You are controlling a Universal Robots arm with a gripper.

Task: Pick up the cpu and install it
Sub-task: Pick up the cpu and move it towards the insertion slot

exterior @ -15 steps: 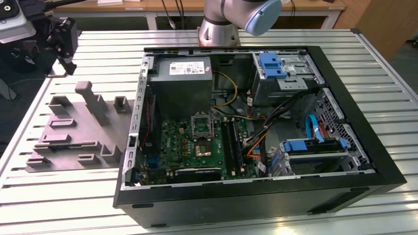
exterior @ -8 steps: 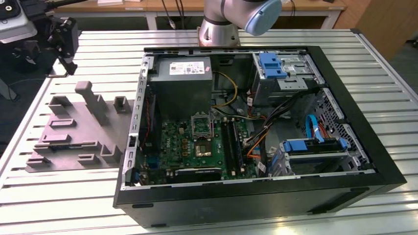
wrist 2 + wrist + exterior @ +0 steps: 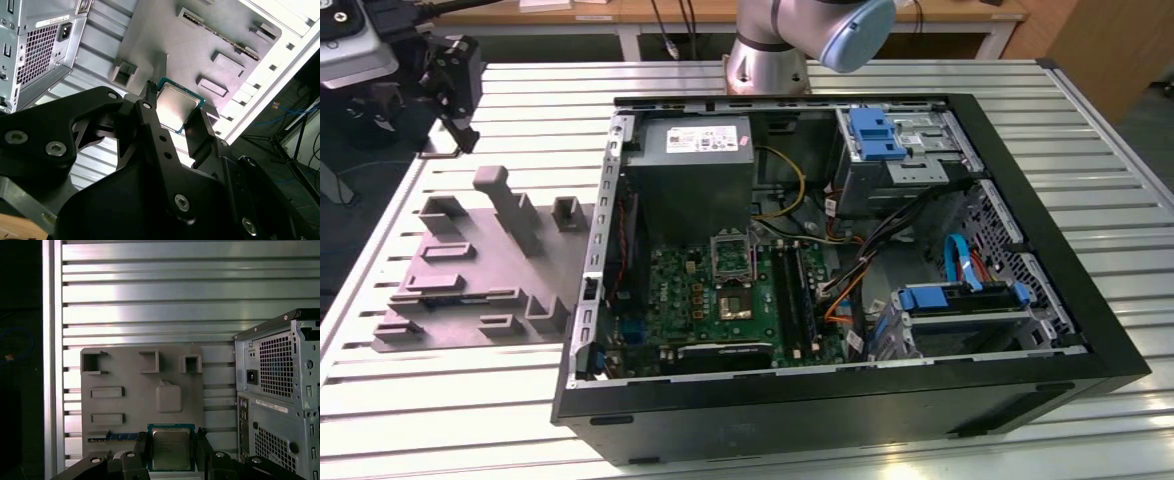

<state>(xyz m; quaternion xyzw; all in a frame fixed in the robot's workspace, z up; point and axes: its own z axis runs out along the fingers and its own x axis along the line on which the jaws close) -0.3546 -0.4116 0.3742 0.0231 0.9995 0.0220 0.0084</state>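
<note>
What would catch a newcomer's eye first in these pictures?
The cpu, clamped in the black gripper above the grey fixture in both wrist views. Then the open computer case, motherboard exposed, on the slatted table, at the exterior view's right of the fixture.

The cpu (image 3: 176, 106) has a silvery metal lid with a soft, brushed sheen and a teal-green rim. The gripper (image 3: 171, 445) is matt black, either plastic or coated metal, I can't tell which, and is dotted with bright steel screw heads. The fixture (image 3: 467, 270) is dull grey plastic, faintly grainy. The bench (image 3: 454, 400) is ribbed pale metal, satin and streaked with glare. The computer case (image 3: 854, 415) is matt black outside and bare grey sheet metal inside, perforated at the back. Its board (image 3: 680, 290) is green, and the blue plastic clips (image 3: 874, 130) look smooth.
</note>
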